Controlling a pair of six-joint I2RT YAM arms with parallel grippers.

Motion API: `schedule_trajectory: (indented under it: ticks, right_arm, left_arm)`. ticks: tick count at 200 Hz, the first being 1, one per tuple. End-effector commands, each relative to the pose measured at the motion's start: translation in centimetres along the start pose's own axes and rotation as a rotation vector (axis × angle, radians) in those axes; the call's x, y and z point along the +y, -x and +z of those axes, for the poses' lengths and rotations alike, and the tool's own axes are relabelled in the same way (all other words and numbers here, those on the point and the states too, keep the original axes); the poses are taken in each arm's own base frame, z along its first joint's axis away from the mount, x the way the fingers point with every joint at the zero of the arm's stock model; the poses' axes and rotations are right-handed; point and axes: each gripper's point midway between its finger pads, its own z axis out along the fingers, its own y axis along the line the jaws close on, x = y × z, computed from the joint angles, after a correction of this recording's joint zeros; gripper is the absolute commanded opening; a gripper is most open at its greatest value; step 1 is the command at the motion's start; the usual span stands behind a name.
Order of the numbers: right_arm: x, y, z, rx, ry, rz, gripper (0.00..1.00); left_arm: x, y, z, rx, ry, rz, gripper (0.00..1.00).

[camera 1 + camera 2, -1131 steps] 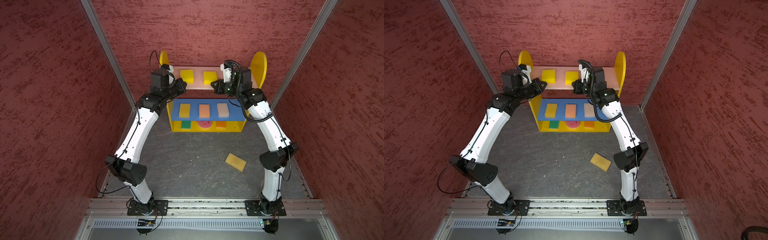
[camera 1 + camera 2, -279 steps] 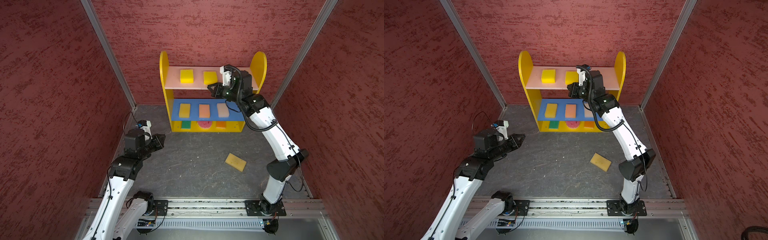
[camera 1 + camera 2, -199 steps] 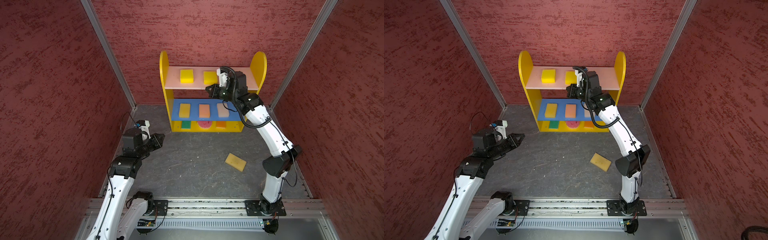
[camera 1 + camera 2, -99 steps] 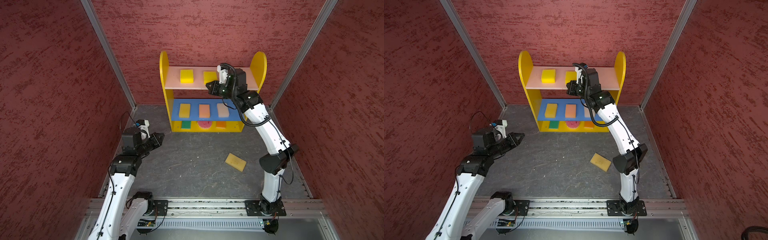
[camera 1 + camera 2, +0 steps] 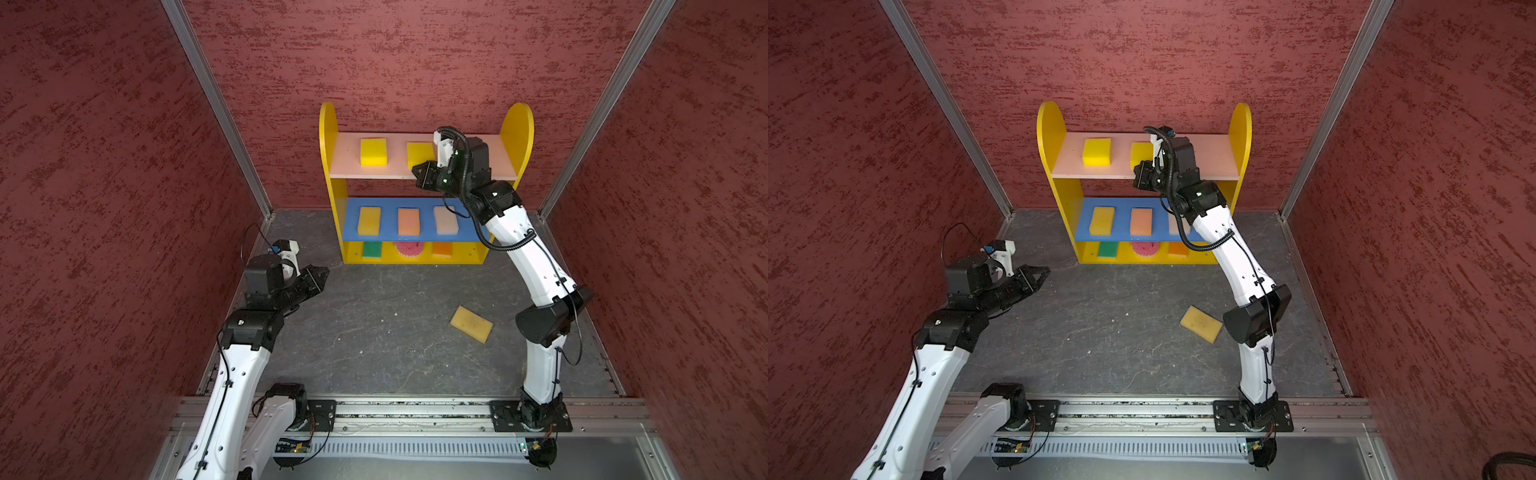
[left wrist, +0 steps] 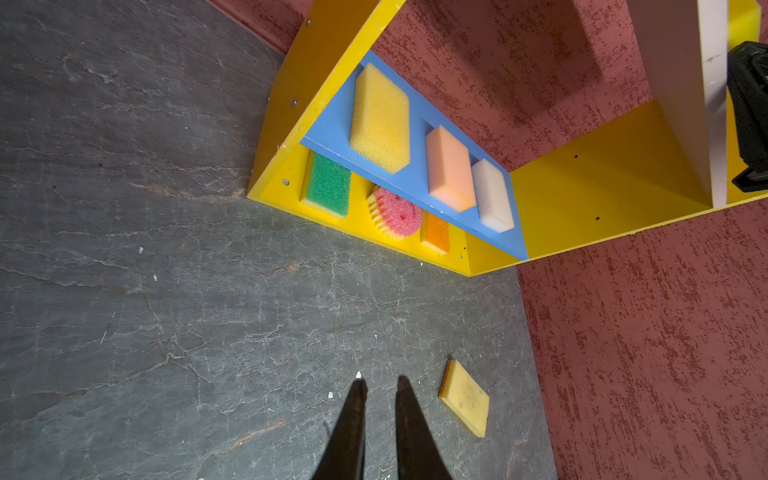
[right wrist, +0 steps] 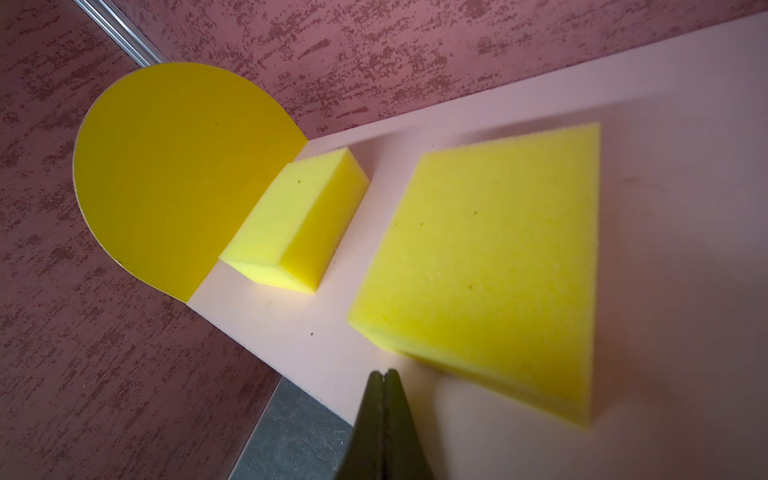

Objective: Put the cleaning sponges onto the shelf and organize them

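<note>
The shelf (image 5: 517, 137) stands against the back wall. Two yellow sponges (image 5: 373, 152) (image 7: 299, 220) lie on its pink top board. Golden (image 5: 369, 221), peach (image 5: 409, 221) and cream (image 5: 445, 220) sponges sit on the blue board. Green (image 6: 328, 185), round pink (image 6: 399, 214) and orange (image 6: 435, 230) ones are on the bottom. A tan sponge (image 5: 471, 324) (image 6: 464, 397) lies on the floor. My right gripper (image 5: 417, 169) (image 7: 384, 372) is shut and empty at the top board's front edge, beside the second yellow sponge (image 7: 490, 257). My left gripper (image 5: 324, 272) (image 6: 380, 382) hovers low at the left, slightly open, empty.
Red textured walls (image 5: 104, 166) close in on three sides, with metal corner posts (image 5: 216, 104). The grey floor (image 5: 374, 332) runs from the shelf to the mounting rail (image 5: 415, 409) at the front. The right arm's elbow (image 5: 544, 320) hangs just right of the tan sponge.
The left arm has drawn back from the top board to low over the floor at the left. Over the last second the right gripper has lifted slightly at the board's front edge.
</note>
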Motion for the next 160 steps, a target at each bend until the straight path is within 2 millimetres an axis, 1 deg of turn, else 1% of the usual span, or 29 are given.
schedule_trajectory:
  ticks: [1,40,83,119,141,160]
  right_arm:
    - [-1.8,0.0,0.6,-0.002,-0.055,0.003,0.0]
    - [-2.3,-0.2,1.2,0.006,-0.052,0.015,0.0]
    - [-2.9,-0.1,1.4,0.007,-0.053,0.028,0.0]
    - [-2.7,-0.2,1.4,0.015,-0.039,0.034,0.0]
    - [-2.3,-0.7,1.2,0.038,-0.018,0.038,0.0]
    - [-0.8,-1.0,0.6,0.061,0.048,0.009,0.0]
  left_arm:
    - [-0.3,0.5,0.0,-0.016,-0.018,0.0,0.16]
    - [-0.1,0.2,0.1,-0.009,-0.014,-0.007,0.16]
    - [-0.1,0.5,-0.1,-0.016,-0.011,-0.005,0.16]
    - [-0.1,0.5,-0.1,-0.016,-0.013,-0.01,0.16]
    - [-0.2,0.4,-0.1,-0.015,-0.018,-0.012,0.16]
    - [-0.4,0.5,-0.2,-0.016,-0.024,-0.01,0.16]
